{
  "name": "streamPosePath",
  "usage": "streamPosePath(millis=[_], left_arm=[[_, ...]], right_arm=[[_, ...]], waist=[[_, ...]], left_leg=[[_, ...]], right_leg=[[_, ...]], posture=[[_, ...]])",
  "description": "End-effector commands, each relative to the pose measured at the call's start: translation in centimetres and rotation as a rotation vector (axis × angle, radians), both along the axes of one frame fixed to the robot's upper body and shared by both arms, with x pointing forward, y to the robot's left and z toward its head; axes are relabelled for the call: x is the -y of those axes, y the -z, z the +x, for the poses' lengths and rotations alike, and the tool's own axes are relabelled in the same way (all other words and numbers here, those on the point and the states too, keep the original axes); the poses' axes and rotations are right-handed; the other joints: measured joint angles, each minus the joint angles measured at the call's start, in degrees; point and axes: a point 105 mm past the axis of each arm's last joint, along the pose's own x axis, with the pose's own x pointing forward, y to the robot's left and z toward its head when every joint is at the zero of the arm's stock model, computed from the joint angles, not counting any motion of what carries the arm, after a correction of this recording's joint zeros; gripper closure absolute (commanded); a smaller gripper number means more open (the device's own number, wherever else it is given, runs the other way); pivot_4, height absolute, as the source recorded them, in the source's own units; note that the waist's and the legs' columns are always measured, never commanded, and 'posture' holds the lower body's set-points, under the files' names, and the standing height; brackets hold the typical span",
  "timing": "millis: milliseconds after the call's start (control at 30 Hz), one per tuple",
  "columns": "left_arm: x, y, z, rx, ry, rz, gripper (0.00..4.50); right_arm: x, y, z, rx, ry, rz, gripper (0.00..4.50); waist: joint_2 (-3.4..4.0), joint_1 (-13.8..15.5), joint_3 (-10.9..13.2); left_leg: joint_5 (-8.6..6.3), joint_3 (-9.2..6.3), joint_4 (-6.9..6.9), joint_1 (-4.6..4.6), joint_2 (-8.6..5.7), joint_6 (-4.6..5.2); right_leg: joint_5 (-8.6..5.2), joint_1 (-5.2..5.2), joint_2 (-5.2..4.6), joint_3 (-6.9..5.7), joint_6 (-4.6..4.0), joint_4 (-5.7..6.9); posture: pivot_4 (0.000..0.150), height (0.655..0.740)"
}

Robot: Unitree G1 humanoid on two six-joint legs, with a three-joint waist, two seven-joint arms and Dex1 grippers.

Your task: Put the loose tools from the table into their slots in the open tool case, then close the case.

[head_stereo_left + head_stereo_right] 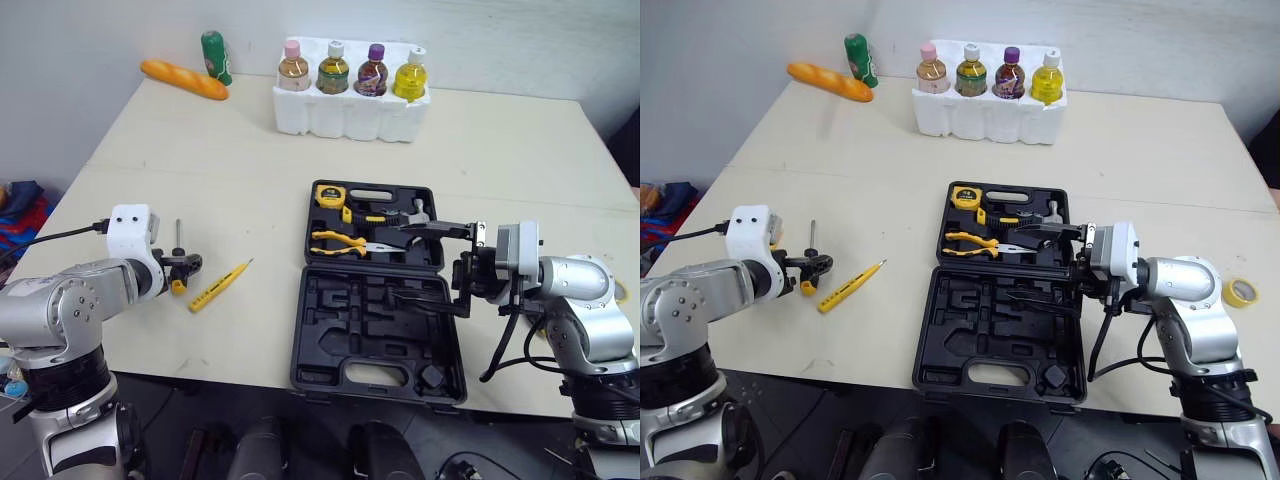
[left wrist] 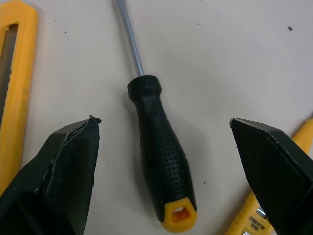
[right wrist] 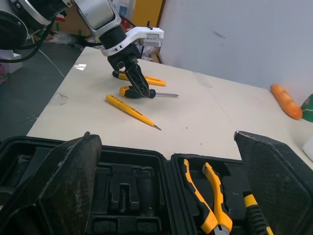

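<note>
Judging by how things lie, the task is partly done. The tool case [image 1: 322, 335] stands open on the worktop [image 1: 250, 150]. Its far half already holds a tape measure [image 1: 329, 195] and yellow-handled pliers [image 1: 335, 240], while the moulded slots of its near half are bare.

Three tools lie loose on the worktop, well apart from the tool case on the robot's left of it. They are a black-handled screwdriver [image 2: 161, 161], a slim yellow pen-shaped tool [image 1: 218, 286] nearer the case, and a flat yellow knife-like tool [image 2: 17, 73] farther from the case than the screwdriver. All three have yet to be slotted, and the case has yet to be closed.

The left gripper [image 2: 164, 122] is spread wide, one finger on either side of the screwdriver's handle. Grasping that tool looks to be the step in hand. The right gripper [image 1: 402, 262] hangs over the tool case, fingers wide apart and holding nothing.

The head views give the overall layout. The left wrist view settles what they leave unclear: the handle lies flat between the fingers with a gap on each side. The right wrist view looks out from the tool case and shows the knife-like tool lying beyond the left gripper.
</note>
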Motion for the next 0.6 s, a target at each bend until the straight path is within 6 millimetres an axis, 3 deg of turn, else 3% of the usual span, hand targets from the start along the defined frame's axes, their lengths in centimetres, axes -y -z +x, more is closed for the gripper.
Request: streamPosePath(millis=[33,333,433,600], left_arm=[[-0.4,0.7,-0.1,0.006,-0.025,0.005,0.02],[-0.2,3.3,0.1,-0.047,-0.022,-0.047,0.02],[-0.5,3.5,-0.3,-0.06,-0.014,-0.032,0.83],[-1.3,3.5,-0.7,-0.064,-0.026,-0.018,3.02]], right_arm=[[0.2,-1.2,-0.4,0.05,0.011,-0.009,0.0],[1.5,-0.1,-0.7,0.021,0.034,-0.026,0.0],[2.2,0.6,-0.7,0.019,0.042,-0.031,0.0],[2.9,1.0,-0.8,0.014,0.047,-0.035,0.0]], waist=[[0.01,0.0,0.0],[0.11,0.2,-0.1],[0.12,0.2,-0.1],[0.12,0.1,-0.1]], left_leg=[[0.0,0.01,-0.01,0.0,0.0,0.0],[0.0,-0.05,0.0,0.08,-0.01,0.01],[0.02,-0.04,-0.05,0.15,0.0,-0.01],[0.01,-0.02,-0.09,0.14,-0.03,0.01]], right_leg=[[0.0,0.0,-0.01,0.01,0.0,-0.01],[0.0,0.11,-0.02,-0.04,0.0,0.0],[0.0,0.13,-0.02,-0.03,0.0,0.02],[0.0,0.12,-0.04,-0.01,0.0,-0.01]], posture=[[0.15,0.74],[0.15,0.74],[0.15,0.74],[0.15,0.74]])
